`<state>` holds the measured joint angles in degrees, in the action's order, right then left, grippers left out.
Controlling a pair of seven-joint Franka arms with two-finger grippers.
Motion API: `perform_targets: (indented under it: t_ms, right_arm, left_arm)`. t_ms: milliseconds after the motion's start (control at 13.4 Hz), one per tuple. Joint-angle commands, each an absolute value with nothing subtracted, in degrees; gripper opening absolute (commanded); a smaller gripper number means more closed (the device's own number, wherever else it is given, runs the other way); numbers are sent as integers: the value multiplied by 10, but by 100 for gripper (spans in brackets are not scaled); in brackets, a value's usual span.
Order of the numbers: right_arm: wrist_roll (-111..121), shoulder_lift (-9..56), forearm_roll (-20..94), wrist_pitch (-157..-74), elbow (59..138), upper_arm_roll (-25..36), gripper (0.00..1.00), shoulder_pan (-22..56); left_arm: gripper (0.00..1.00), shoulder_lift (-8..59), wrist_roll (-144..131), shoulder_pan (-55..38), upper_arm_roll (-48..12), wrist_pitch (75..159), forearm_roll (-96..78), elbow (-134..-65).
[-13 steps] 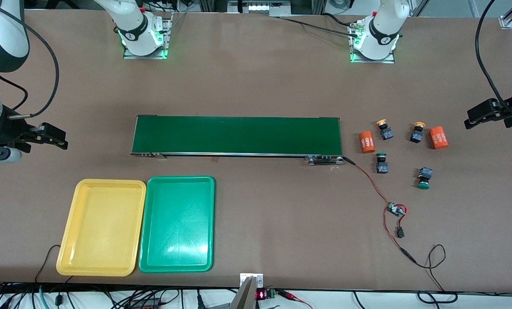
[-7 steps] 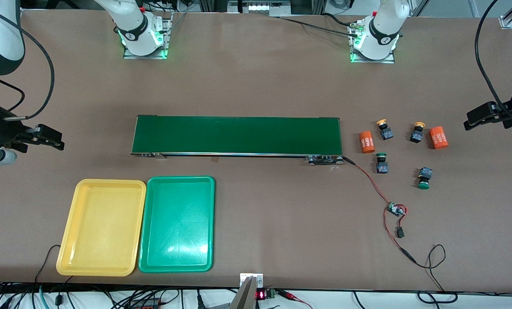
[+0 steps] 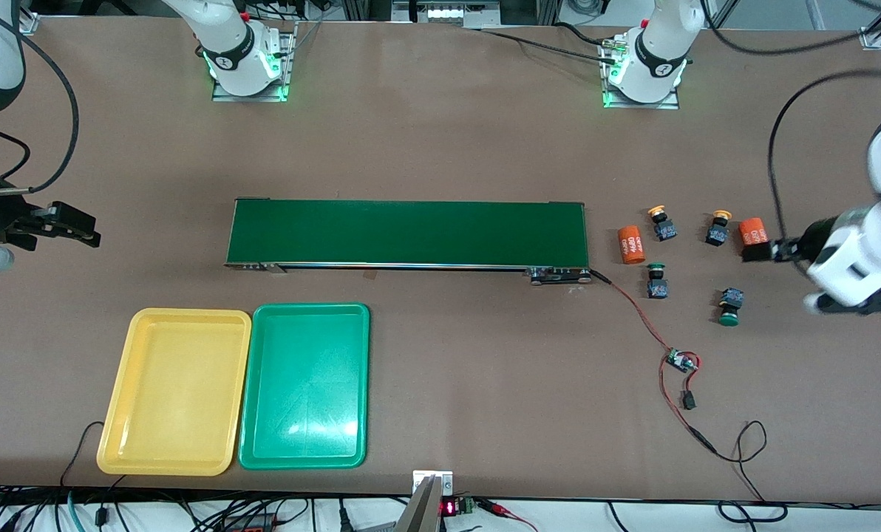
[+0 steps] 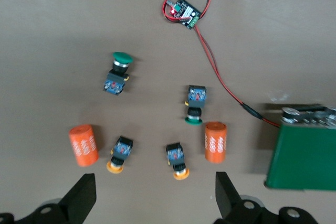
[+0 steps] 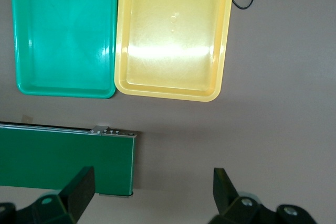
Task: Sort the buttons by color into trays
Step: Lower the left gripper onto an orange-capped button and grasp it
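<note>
So all four buttons sit on the bare table at the left arm's end, just past the end of the belt [image 3: 407, 233]. The two yellow ones are farther from the front camera: yellow button A [image 3: 661, 223] is just beside an orange cylinder [image 3: 632, 244], and yellow button B [image 3: 718, 227] is just beside the second cylinder [image 3: 752, 232]. The two green ones lie nearer the camera: green button A [image 3: 657, 281] lies on its side close to the belt's motor end, and green button B [image 3: 729, 306] lies on its side a bit toward the left arm's end, cap pointing at the camera. None of them is in a tray. The yellow tray [image 3: 175, 391] and green tray [image 3: 305, 386] sit touching side by side at the right arm's end, nearer the camera than the belt, the yellow one closer to that end. A little circuit board [image 3: 681, 361] on red wires lies nearer the camera than the green buttons. The left gripper [image 4: 155, 195] hangs over the button cluster with its fingers spread wide and nothing between them. The right gripper [image 5: 152, 192] is up over the bare table near the belt's end on its side, also wide open and holding nothing.
</note>
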<state>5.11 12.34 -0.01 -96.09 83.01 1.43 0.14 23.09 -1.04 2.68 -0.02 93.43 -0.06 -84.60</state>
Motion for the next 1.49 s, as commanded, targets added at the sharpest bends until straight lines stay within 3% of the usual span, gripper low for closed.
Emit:
perform_targets:
  t_ms: [0,299,672,971,1420]
  right_arm:
    - [47,121,3,-953,824,10,100,-1]
    - [47,133,-4,-956,825,11,100,-3]
    - [47,149,-3,-969,826,11,100,-32]
    - [48,149,-10,-981,827,11,100,-57]
    - [48,149,-27,-990,826,11,100,-81]
  left_arm:
    - [100,234,4,35,0,1037,-11,-928]
    - [100,214,1,34,-13,1078,-11,-1060]
    - [100,146,-20,36,-15,1250,-20,-1282]
    - [100,143,-53,41,-16,1264,-23,-1324]
    - [100,182,-74,45,-18,1284,-61,-1325]
